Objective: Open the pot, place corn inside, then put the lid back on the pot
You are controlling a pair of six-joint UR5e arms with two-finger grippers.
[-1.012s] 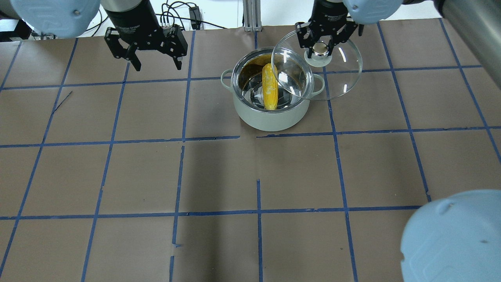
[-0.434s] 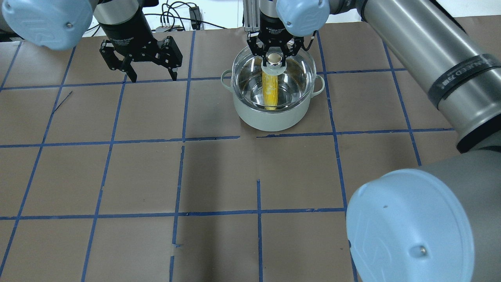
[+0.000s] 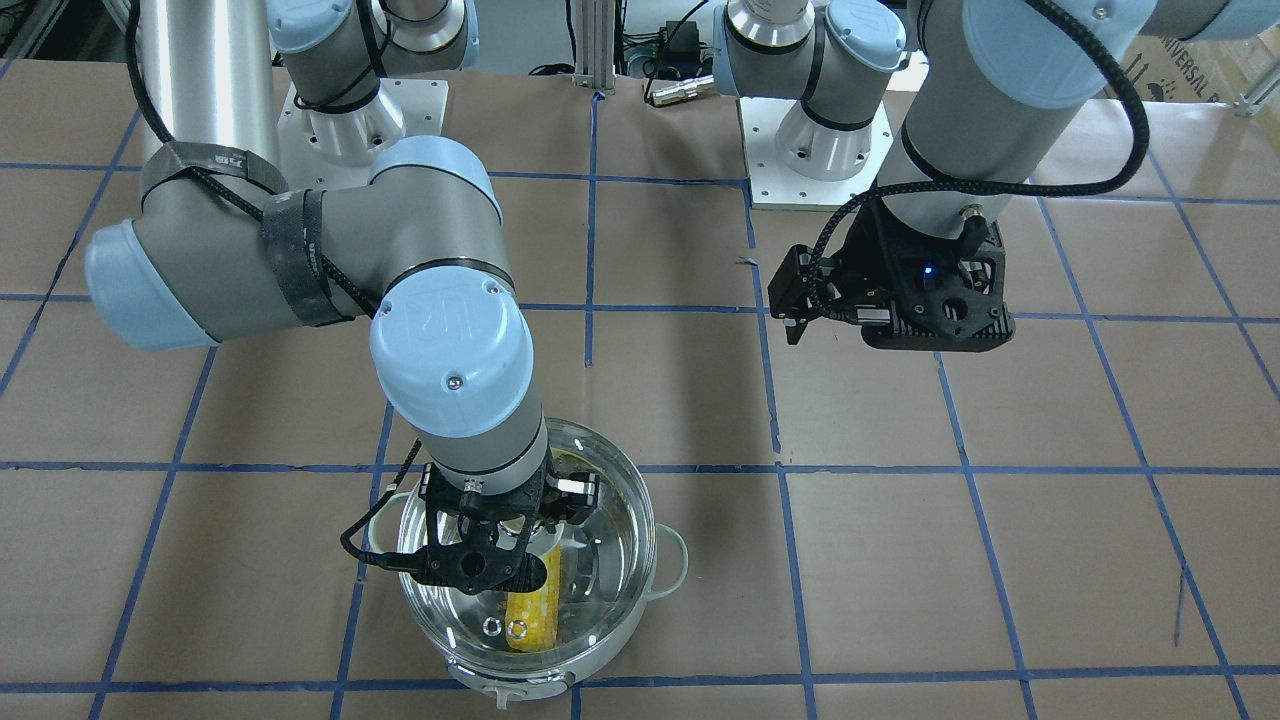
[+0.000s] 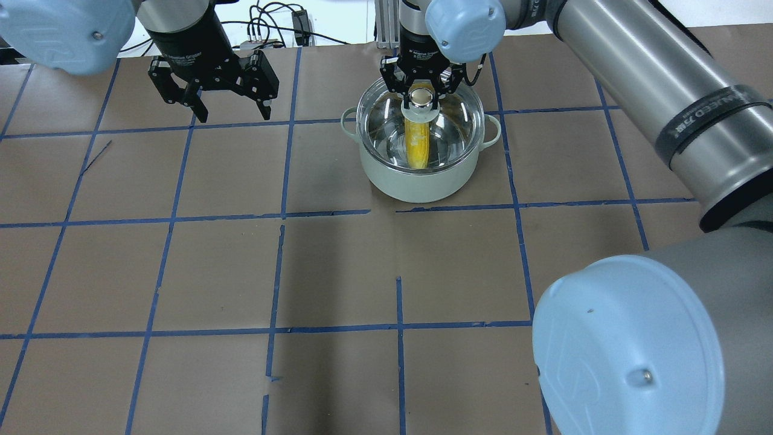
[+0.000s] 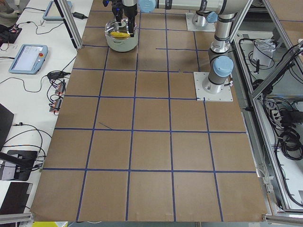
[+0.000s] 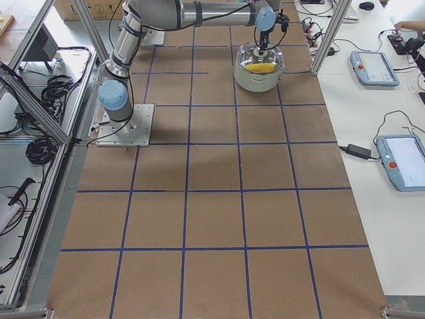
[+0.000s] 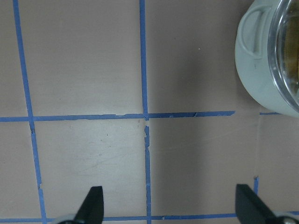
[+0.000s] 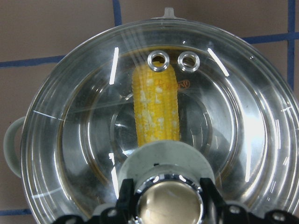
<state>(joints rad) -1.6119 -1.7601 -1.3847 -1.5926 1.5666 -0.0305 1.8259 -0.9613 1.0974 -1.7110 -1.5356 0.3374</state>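
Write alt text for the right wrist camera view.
A clear glass lid covers a pale pot holding a yellow corn cob, seen from above. At the bottom edge, the jaws of the right gripper flank the lid's shiny knob.

A robotics lab was shown: a worktop [image 5: 151, 156] papered brown and gridded with blue tape [image 5: 132, 118], arm bases [image 3: 345, 130] bolted to metal plates [image 3: 765, 190], teach pendants [image 6: 374, 68] and cables [image 5: 286, 137] laid alongside, aluminium framing [image 6: 36, 105] set around.

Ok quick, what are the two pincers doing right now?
Left pincer: open, holding nothing.
Right pincer: closed on the lid.
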